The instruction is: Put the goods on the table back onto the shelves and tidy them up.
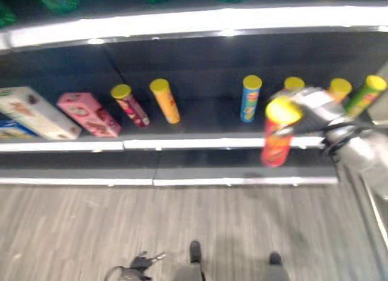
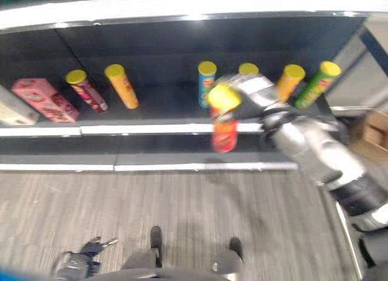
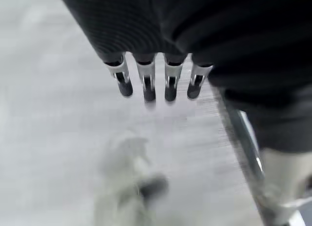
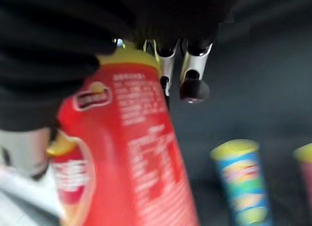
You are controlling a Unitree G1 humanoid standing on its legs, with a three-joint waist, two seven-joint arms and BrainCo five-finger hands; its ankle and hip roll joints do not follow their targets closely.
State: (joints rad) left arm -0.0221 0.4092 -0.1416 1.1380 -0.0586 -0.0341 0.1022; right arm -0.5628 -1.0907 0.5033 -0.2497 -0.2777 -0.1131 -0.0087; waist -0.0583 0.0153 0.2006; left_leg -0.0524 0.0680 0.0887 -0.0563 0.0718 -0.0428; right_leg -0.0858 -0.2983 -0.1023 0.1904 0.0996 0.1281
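The red can [image 2: 225,126] is being clamped in the right hand [image 2: 257,93] just beside the blue can [image 2: 206,84] — a knock-over is being risked; the left hand [image 3: 156,82] is hanging slack, fingers straight.

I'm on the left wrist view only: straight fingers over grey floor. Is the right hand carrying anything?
Observer: Yes, the right hand is closed round a red can with a yellow lid, held upright in front of the shelf.
Operator: What stands on the shelf behind it?
Observer: A blue can stands just to the robot's left of the red one, with an orange can and a dark red can farther left.
Operator: Any boxes there?
Observer: A pink box and a white box lie at the left end of that shelf.
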